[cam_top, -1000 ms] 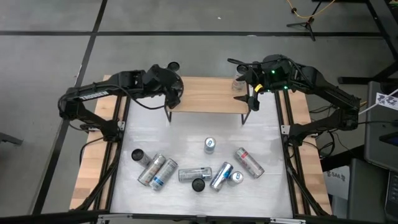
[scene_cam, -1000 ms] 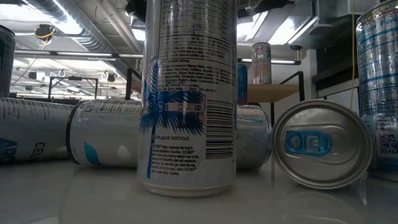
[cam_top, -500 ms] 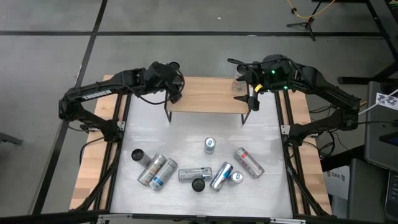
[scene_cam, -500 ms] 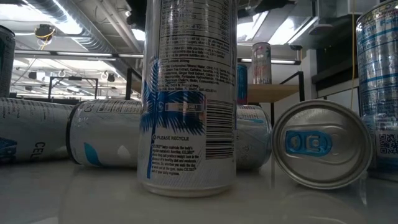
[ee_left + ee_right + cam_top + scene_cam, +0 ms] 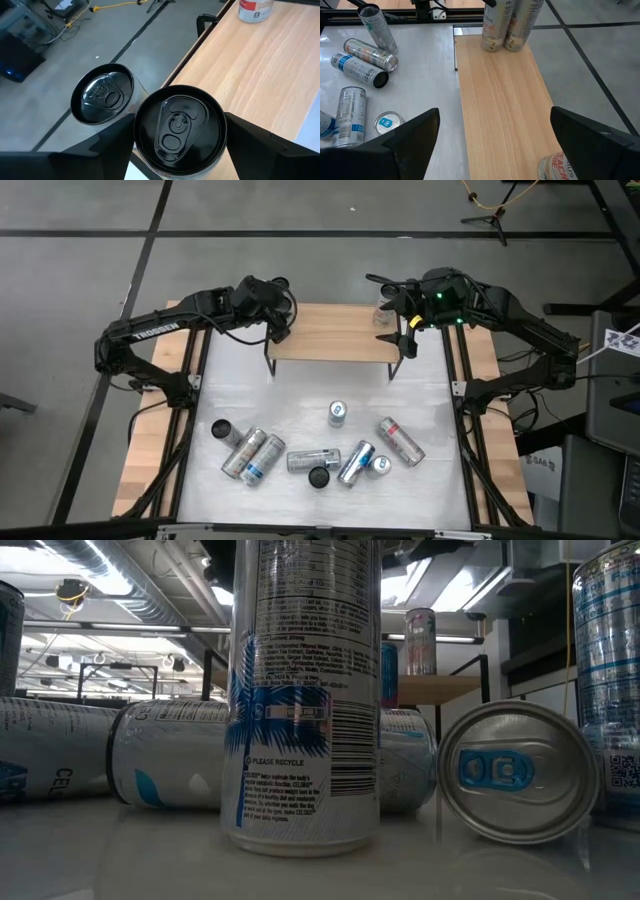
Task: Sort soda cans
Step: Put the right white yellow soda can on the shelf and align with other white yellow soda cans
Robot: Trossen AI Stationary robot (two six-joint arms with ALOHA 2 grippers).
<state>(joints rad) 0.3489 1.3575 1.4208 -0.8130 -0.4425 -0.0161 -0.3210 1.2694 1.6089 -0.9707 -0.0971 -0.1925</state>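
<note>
Left wrist view shows the left tool (image 5: 175,150) straddling a dark-topped slim silver can (image 5: 179,131) on the pale wooden shelf (image 5: 260,75) (fingers beside it, grip unclear), right tool (image 5: 492,145) open.

Grey concrete floor (image 5: 300,205) crossed by dark lines surrounds the white-topped desk (image 5: 300,395), a tripod base (image 5: 490,218) stands at the far edge, and exposed ceiling ducts (image 5: 110,580) run beneath bright strip lights (image 5: 100,575).
</note>
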